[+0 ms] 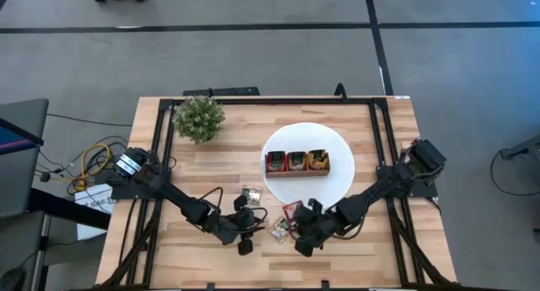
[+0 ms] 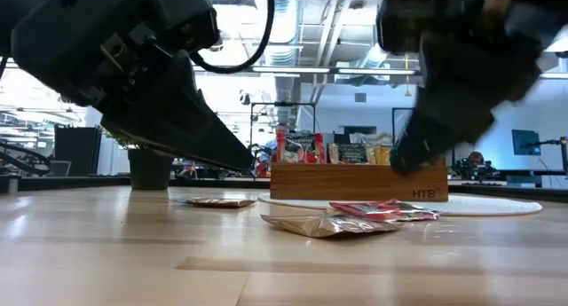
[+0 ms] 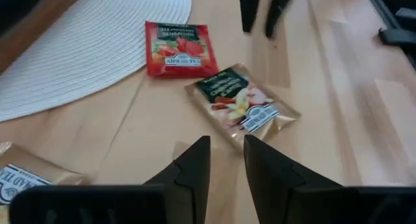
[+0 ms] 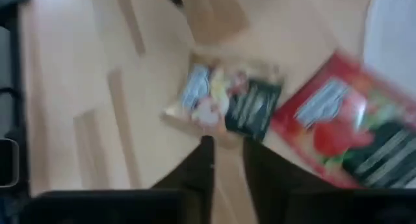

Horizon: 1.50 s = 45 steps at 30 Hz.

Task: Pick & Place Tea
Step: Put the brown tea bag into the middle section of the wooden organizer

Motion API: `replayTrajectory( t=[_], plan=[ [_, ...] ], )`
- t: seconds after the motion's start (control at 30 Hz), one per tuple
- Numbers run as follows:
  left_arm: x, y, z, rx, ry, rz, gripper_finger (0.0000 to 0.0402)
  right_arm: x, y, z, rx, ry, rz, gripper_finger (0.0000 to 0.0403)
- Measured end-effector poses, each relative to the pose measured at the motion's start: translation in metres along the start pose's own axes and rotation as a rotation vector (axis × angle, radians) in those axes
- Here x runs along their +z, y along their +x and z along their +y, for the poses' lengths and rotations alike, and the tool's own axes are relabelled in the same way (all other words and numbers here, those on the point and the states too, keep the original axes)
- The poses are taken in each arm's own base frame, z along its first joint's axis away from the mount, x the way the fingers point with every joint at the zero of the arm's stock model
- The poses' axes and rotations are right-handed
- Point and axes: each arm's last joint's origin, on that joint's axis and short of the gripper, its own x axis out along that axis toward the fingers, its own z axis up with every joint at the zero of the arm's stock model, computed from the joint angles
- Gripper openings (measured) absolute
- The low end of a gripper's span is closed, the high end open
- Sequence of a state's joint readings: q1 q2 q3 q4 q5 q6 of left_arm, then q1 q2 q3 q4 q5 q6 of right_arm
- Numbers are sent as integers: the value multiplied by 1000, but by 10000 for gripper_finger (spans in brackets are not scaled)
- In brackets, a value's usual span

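Three tea sachets lie flat on the wood around the middle of the table. A red sachet (image 3: 177, 47) sits at the white plate's (image 3: 84, 49) rim, a green-and-pale sachet (image 3: 242, 104) lies beside it, and a pale one (image 1: 251, 194) lies farther left. More sachets stand upright in the wooden tray (image 1: 297, 162) on the plate. My left gripper (image 3: 226, 152) is open, just left of the green-and-pale sachet (image 1: 278, 232). My right gripper (image 4: 226, 156) is open, just right of the same sachet (image 4: 227, 100). In the low view both grippers hang above the tabletop.
A small green plant (image 1: 199, 118) stands at the far left of the table. The white plate (image 1: 337, 143) with the tray takes up the middle right. Black frame rails (image 1: 156, 148) run along the left and right sides. The two grippers face each other closely over the middle of the table.
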<state>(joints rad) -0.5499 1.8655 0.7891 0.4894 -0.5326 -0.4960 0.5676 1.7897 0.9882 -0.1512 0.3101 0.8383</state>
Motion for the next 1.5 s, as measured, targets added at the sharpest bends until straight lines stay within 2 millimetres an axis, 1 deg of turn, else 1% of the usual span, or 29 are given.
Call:
replayTrajectory(
  t=[0.17,0.23,0.33,0.4,0.47,0.57,0.77,0.87,0.9,0.93,1.0,1.1,1.23,1.3,1.37,1.43,1.5],
  plan=[
    [-3,8,-2,-21,18,-4,87,-19,24,-2,-36,97,76,149],
    [-3,14,-5,-50,21,6,87,-21,28,-1,-39,124,71,183],
    [-6,26,-6,-73,32,36,84,-19,29,-1,-28,142,61,214],
    [-11,32,-5,-66,51,60,78,-15,31,-2,-13,157,44,218],
    [-12,40,-8,-58,58,67,69,-12,32,-3,1,171,45,208],
    [-9,44,-10,-38,74,91,55,-11,38,-6,0,182,43,174],
    [-6,46,-12,-29,78,97,40,-11,42,-9,-20,143,43,73],
    [-7,46,-11,-25,82,105,39,-10,38,-9,-12,81,46,21],
    [-6,45,-11,-22,86,111,39,-9,36,-9,-7,62,49,12],
    [-5,44,-11,-21,92,119,39,-8,33,-9,-7,44,54,7],
    [-3,38,-11,-9,109,142,39,-4,23,-9,-5,34,53,10],
    [-1,29,-11,33,141,177,39,3,3,-10,-25,-18,49,6],
    [1,18,-9,107,144,211,39,19,-32,-16,-92,-146,-27,4],
    [-2,16,-7,148,164,221,39,28,-49,-25,-185,-271,-75,3],
    [-1,16,-7,156,162,213,39,36,-61,-35,-293,-428,-109,1],
    [-1,16,-7,159,152,214,39,47,-70,-47,-394,-574,-122,2],
    [-1,16,-6,161,147,216,39,58,-72,-60,-464,-691,-99,3]
  ],
)
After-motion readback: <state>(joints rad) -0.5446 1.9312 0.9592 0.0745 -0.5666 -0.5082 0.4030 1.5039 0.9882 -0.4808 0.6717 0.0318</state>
